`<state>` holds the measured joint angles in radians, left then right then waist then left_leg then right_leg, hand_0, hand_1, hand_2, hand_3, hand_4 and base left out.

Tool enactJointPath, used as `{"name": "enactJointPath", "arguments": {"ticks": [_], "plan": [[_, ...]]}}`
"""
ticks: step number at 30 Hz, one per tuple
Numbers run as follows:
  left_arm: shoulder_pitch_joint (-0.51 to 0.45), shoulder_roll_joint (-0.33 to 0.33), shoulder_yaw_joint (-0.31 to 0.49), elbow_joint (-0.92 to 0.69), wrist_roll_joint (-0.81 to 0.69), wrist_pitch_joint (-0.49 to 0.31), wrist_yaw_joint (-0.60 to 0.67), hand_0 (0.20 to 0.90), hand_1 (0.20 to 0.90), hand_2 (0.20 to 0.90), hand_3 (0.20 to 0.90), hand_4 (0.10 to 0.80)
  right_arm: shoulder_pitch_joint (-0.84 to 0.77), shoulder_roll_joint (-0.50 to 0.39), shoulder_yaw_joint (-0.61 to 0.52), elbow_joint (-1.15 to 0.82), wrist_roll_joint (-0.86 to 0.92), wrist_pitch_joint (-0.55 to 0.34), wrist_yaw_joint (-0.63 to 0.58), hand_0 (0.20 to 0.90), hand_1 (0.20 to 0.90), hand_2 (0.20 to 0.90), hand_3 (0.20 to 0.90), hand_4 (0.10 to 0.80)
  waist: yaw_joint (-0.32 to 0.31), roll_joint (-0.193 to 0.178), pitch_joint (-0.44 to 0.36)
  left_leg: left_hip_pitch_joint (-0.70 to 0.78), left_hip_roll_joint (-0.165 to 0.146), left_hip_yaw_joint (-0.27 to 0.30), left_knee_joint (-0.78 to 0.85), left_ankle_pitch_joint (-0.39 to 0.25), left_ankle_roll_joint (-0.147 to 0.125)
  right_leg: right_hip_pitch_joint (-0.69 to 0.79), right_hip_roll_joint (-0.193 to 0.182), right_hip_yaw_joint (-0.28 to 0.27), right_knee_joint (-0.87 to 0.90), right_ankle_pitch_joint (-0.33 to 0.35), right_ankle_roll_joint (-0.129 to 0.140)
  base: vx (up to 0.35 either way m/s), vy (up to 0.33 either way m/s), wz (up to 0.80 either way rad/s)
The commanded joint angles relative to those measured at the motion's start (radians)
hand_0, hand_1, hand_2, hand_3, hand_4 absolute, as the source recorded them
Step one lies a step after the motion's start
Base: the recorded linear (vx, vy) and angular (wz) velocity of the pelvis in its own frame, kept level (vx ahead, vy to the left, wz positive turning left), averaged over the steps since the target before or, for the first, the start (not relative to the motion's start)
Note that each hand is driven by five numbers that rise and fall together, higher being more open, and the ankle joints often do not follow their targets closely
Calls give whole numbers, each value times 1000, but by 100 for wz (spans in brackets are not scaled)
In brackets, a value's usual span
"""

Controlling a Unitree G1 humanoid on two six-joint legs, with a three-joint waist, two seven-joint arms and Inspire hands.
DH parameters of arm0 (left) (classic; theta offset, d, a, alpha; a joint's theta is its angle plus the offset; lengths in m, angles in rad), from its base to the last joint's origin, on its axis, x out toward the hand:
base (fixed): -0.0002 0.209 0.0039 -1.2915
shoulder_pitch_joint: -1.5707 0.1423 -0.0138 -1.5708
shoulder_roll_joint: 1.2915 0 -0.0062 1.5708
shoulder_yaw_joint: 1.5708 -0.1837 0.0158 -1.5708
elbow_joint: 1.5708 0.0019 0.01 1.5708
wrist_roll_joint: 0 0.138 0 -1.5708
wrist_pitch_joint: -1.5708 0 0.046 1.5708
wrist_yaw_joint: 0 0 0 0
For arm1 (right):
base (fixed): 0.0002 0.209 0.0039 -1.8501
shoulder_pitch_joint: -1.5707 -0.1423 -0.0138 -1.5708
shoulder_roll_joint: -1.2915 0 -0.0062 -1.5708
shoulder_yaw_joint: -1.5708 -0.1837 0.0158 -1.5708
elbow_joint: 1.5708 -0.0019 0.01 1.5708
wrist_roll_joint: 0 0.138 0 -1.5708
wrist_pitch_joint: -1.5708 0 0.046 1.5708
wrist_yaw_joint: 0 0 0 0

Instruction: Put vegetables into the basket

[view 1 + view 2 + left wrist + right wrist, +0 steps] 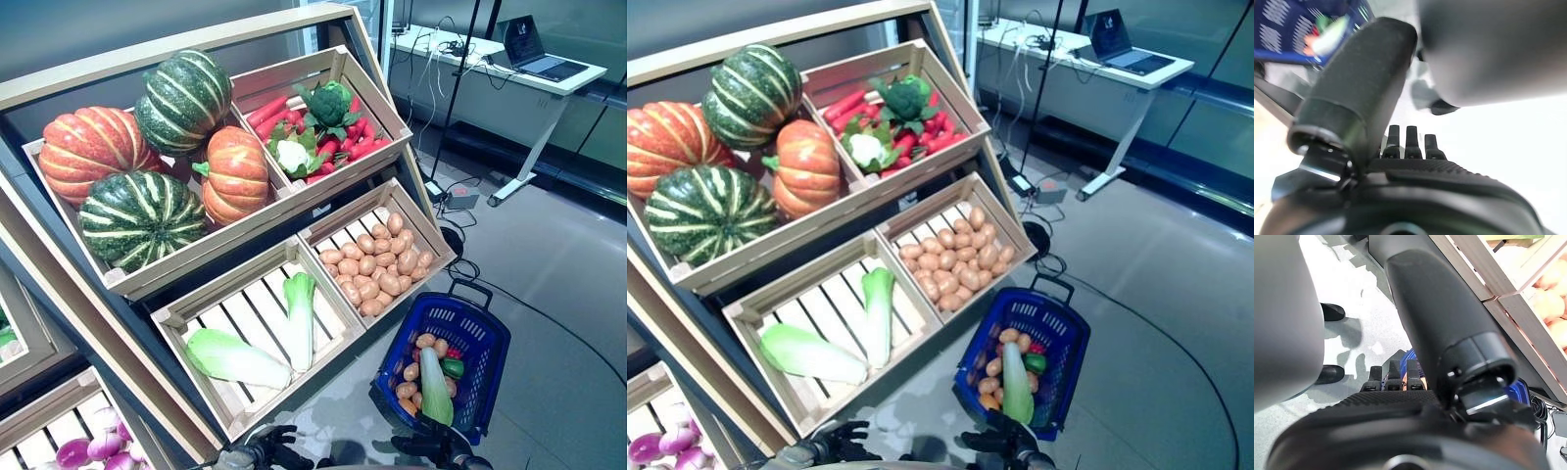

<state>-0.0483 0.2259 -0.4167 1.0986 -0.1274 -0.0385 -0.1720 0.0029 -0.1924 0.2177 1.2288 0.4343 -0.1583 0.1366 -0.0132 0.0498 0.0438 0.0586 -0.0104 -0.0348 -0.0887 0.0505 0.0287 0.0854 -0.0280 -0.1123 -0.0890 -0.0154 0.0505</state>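
The blue plastic basket [493,340] stands on the floor at the lower right, in front of the wooden stand. In it lie a long pale green cabbage [435,388], several potatoes [425,342], a green pepper [452,368] and something red. My left hand [272,449] is low at the bottom edge, below the cabbage crate, open and empty. My right hand [432,448] is at the bottom edge just in front of the basket's near rim, open and empty. In the wrist views both hands, the left [1440,181] and the right [1391,411], have straight fingers and hold nothing.
The slanted wooden stand [294,201] with its crates fills the left and middle. A white desk [509,73] with a laptop stands at the far right, with cables on the floor below it. Open grey floor lies right of the basket.
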Motion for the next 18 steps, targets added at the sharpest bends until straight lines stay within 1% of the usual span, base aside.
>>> {"name": "enactJointPath", "arguments": {"ticks": [1, 2, 4, 5, 6, 7, 8, 9, 10, 11, 12, 16, 18], "plan": [[-158, 49, -49, -190, 21, -84, -65, 900, 900, 900, 900, 800, -70, -29, 44, -8, -31, -35, 23, 900, 900, 900, 900, 800, 6, -28, 38, 2, 28, 22, 1, -42, -36, -16, -71, 1, 13, 58, 37, 0, 0, 0], [-178, 84, -72, -308, -2, -81, -70, 900, 900, 900, 900, 800, -69, -38, 46, -18, -28, -27, 16, 900, 900, 900, 900, 800, 7, -23, 41, -1, 27, 20, 1, -42, -34, -19, -72, 1, 13, 59, 38, 0, 0, 0], [-199, 135, -84, -487, -35, -33, -68, 900, 900, 900, 900, 800, -65, -45, 44, -28, -19, -20, 16, 900, 900, 900, 900, 800, 11, -18, 42, -3, 26, 17, 1, -43, -33, -19, -74, -1, 11, 60, 39, 0, 0, 0], [-201, 144, -85, -509, -40, -32, -65, 900, 900, 900, 900, 800, -63, -45, 42, -29, -19, -16, 18, 900, 900, 900, 900, 800, 12, -17, 43, -3, 25, 17, 1, -43, -32, -19, -74, -1, 10, 60, 39, 0, 0, 0], [-210, 175, -78, -585, -49, -12, -65, 900, 900, 900, 900, 800, -56, -45, 40, -32, -16, -15, 23, 900, 900, 900, 900, 800, 15, -15, 42, -4, 24, 15, 1, -45, -31, -19, -74, -3, 9, 60, 39, 0, 0, 0], [-230, 231, -56, -712, -40, -14, -55, 900, 900, 900, 900, 800, -42, -47, 41, -36, -5, -27, 25, 900, 900, 900, 900, 800, 21, -14, 42, -8, 23, 11, 1, -44, -30, -19, -76, -6, 6, 61, 40, 0, 0, 0], [-240, 270, -31, -802, -18, -11, -45, 900, 900, 900, 900, 800, -30, -47, 37, -40, 0, -34, 23, 900, 900, 900, 900, 800, 25, -14, 42, -10, 22, 7, 1, -43, -30, -18, -77, -10, 4, 62, 40, 0, 0, 0], [-247, 296, -8, -858, -10, 1, -38, 900, 900, 900, 900, 800, -21, -46, 33, -43, 2, -40, 21, 900, 900, 900, 900, 800, 29, -13, 42, -13, 21, 3, 1, -42, -30, -19, -78, -13, 3, 63, 39, 3, -16, 4], [-246, 304, -1, -870, -7, 2, -33, 900, 900, 900, 900, 800, -18, -46, 33, -44, 3, -41, 20, 900, 900, 900, 900, 800, 29, -13, 42, -14, 20, 1, 1, -42, -29, -19, -79, -14, 3, 63, 39, 1, -24, 9], [-257, 363, 56, -959, 40, 11, -2, 900, 900, 900, 900, 800, -1, -49, 29, -51, 16, -49, 17, 900, 900, 900, 900, 800, 37, -11, 43, -21, 19, -6, 1, -38, -30, -23, -81, -20, 3, 64, 38, -1, -23, 10], [-259, 374, 72, -966, 57, 2, 5, 900, 900, 900, 900, 800, 5, -49, 27, -51, 17, -53, 18, 900, 900, 900, 900, 800, 39, -10, 44, -23, 19, -8, 1, -37, -31, -24, -81, -22, 3, 65, 37, -2, -27, 9], [-245, 465, 162, -992, 211, -14, 43, 900, 900, 900, 900, 800, 37, -52, 14, -55, 26, -65, 22, 900, 900, 900, 900, 800, 46, -6, 48, -35, 14, -22, 1, -31, -34, -32, -81, -28, 2, 66, 34, 11, -19, 10], [-230, 532, 188, -990, 331, -9, 83, 900, 900, 900, 900, 800, 59, -58, 10, -63, 25, -69, 27, 900, 900, 900, 900, 800, 46, -2, 52, -44, 11, -27, 1, -26, -36, -40, -80, -31, 2, 66, 33, 19, -9, 17]]}}
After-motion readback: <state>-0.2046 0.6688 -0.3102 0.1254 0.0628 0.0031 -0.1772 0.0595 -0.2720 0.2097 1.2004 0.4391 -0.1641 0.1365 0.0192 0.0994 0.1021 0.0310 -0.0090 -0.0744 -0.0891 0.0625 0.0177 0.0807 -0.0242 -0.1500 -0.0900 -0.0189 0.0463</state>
